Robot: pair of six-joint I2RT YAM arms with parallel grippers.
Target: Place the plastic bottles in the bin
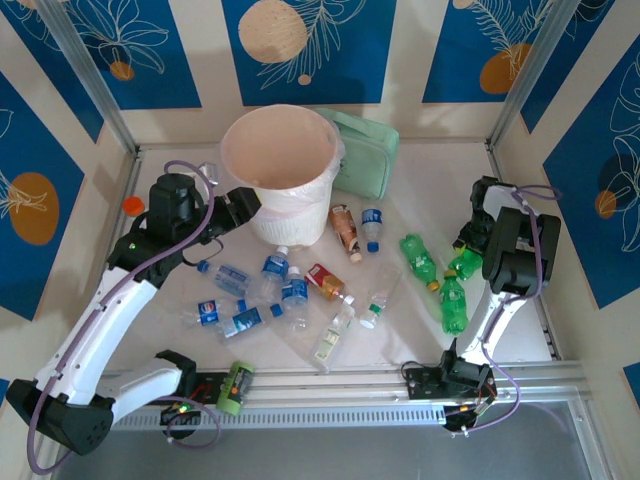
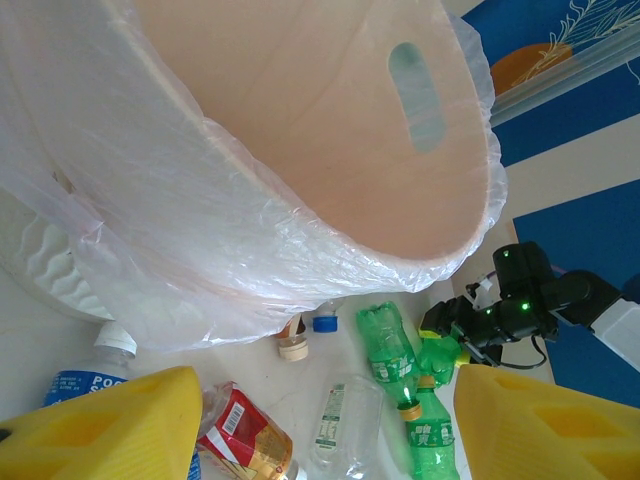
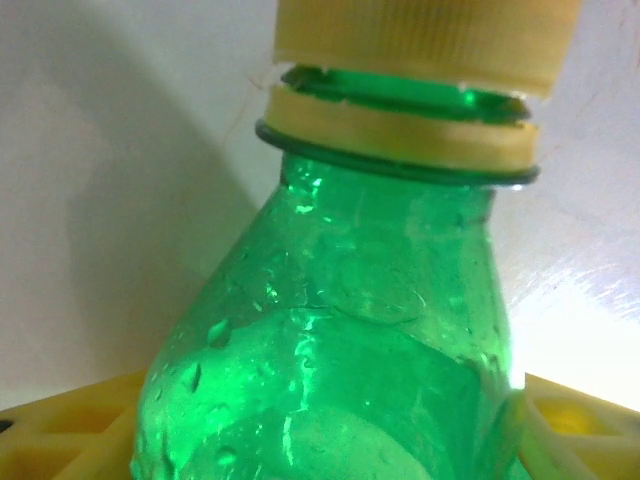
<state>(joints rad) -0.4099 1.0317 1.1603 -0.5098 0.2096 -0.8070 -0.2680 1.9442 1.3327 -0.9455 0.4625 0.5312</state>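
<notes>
Bottle count on the bench [image 1: 560, 330], from the top view:
- 3 green soda bottles [image 1: 420, 260], all on the right side.
- 2 copper/red-labelled bottles [image 1: 328, 282], near the middle.
- About 6 clear blue-label bottles [image 1: 245, 320]. 5 overlap in a cluster front-left of the bin, so the count is not firm. 1 lies apart beside the upper copper one.
- 2 clear green-label bottles [image 1: 375, 310], front centre.

Containers:
- 1 bin [image 1: 240, 150], round, cream-white, with a thin bag liner. The part of the inside I can see is bare liner. Every bottle counted lies on the bench, outside it.
- 1 mint-green case [image 1: 365, 140], touching the bin from behind-right. It is closed and I cannot tell what it holds.
- 1 loose orange cap [image 1: 132, 205] lies at the far left.

Tools:
- left tool [image 1: 245, 208] sits just beside the bin wall, with its jaws apart and nothing between them. Its wrist view looks across and down over the bin rim.
- right tool [image 1: 468, 245] grips 1 green soda bottle [image 3: 330, 330]. The yellow pads [image 3: 560, 420] press both sides of the body below the neck, and its cap is pale yellow.
</notes>
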